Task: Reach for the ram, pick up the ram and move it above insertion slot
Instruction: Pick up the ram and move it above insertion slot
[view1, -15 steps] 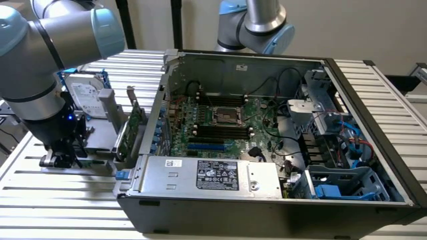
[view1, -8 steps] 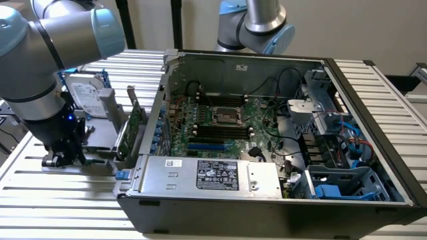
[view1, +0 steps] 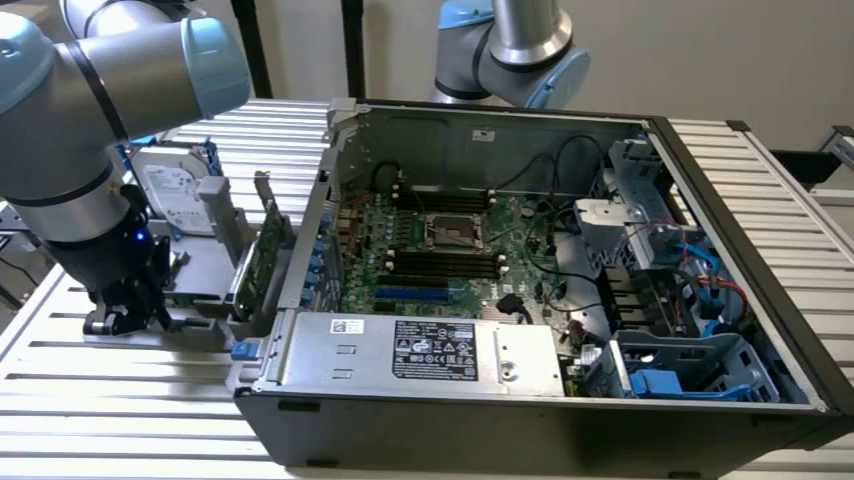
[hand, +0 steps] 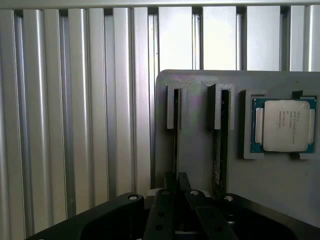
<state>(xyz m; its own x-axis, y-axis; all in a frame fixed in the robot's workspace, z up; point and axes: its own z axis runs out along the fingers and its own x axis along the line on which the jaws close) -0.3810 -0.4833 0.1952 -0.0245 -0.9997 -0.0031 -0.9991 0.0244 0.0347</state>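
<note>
Grey holder (hand: 200, 160) w/ ram (hand: 176, 130) upright; hand (hand: 177, 181) at ram, can't tell grip.

The surface (hand: 75, 125) under the holder (hand: 200, 150) is ribbed bare metal with a satin sheen. The holder is smooth, matt grey plastic. In the holder, the CPU (hand: 284, 125) has a dull brushed-metal lid, and the ram (hand: 176, 135), edge-on, looks dark and matt.
</note>
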